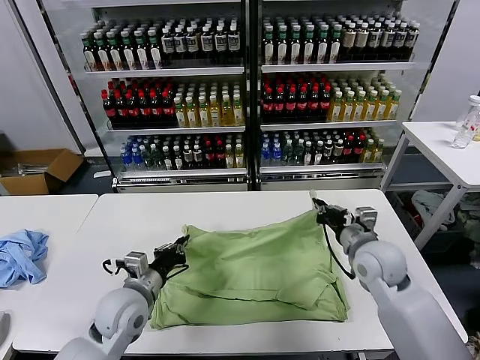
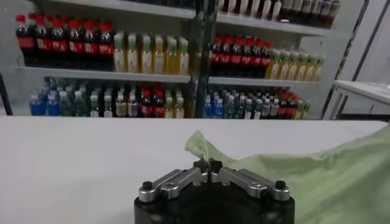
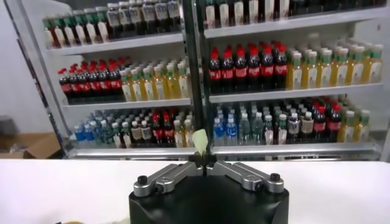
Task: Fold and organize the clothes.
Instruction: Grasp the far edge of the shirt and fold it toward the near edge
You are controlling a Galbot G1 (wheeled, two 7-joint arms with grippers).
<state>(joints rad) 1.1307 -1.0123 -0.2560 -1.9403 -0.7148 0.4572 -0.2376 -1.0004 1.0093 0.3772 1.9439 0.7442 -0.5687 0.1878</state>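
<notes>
The light green T-shirt [image 1: 255, 266] lies partly folded on the white table [image 1: 225, 206] in the head view. My left gripper [image 1: 180, 246] is shut on its left edge, and a pinched corner of green cloth [image 2: 201, 146] rises past the fingertips in the left wrist view. My right gripper [image 1: 321, 211] is shut on the shirt's far right corner, held a little above the table. A small flap of green cloth [image 3: 202, 141] sticks up between its fingertips in the right wrist view.
A light blue garment [image 1: 20, 255] lies on the table to the left. Shelves of bottles [image 1: 247, 90] stand behind the table. A second white table [image 1: 442, 146] with a bottle is at the right. A cardboard box [image 1: 37, 171] sits on the floor at the left.
</notes>
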